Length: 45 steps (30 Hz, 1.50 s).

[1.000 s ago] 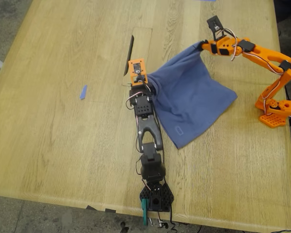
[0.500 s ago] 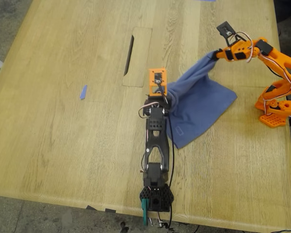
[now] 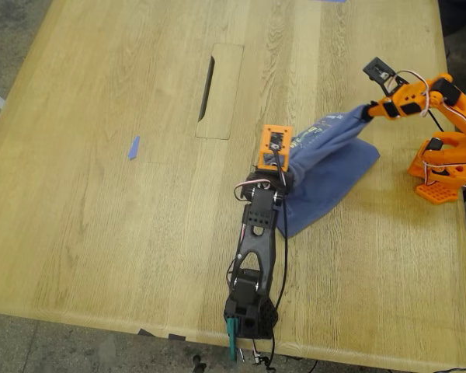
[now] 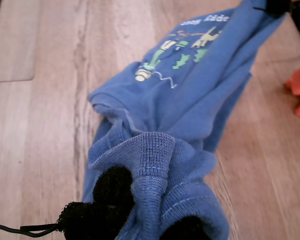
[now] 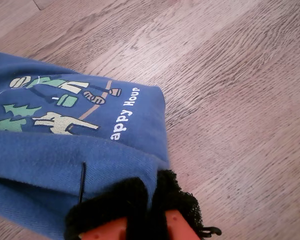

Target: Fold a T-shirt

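The slate-blue T-shirt lies bunched on the wooden table toward the exterior view's right, one layer lifted and stretched between the two grippers. Its green-and-yellow print faces up, and the print's text shows too. My first gripper, on the black arm, is shut on a gathered ribbed edge of the T-shirt. On the orange arm, my second gripper is shut on another edge of the T-shirt, held above the table. The lower layer rests flat.
A rectangular cable hatch is set into the table beyond the black arm. A small blue strip lies toward the exterior view's left. The orange arm's base stands near the table's edge at the exterior view's right, the black base at the near edge.
Both grippers have carried their T-shirt edges toward the exterior view's right. The lifted layer has turned over, so the print now shows, and the cloth covers less table.
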### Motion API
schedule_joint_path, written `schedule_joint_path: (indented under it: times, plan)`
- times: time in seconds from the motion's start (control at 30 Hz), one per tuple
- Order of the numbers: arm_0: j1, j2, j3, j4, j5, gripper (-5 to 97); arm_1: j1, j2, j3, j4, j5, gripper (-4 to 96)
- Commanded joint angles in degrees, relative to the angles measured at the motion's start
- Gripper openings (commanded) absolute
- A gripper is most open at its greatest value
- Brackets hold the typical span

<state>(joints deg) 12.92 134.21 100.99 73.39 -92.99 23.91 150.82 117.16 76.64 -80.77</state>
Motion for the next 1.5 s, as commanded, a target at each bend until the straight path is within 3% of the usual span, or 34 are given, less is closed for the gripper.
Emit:
schedule_joint_path:
  times: [0.0,0.23,0.47,0.93,1.47]
  plan:
    - [4.9,8.3,0.6,1.3,-0.6,0,-0.8,4.5,1.3,2.3,0.1,0.0]
    - [14.1,12.9,7.6,2.7,-2.2,0,-4.7,16.1,10.4,7.5,0.3,0.0]
    - [16.9,16.9,16.7,0.4,-1.3,0,-7.1,22.9,19.2,5.4,0.2,0.0]
    - [24.1,19.2,36.8,-11.9,-0.4,0,-8.7,42.3,36.0,9.3,-0.4,0.0]
    - [29.5,19.6,51.7,-22.0,-2.1,0,-14.0,39.1,35.6,13.4,0.2,0.0]
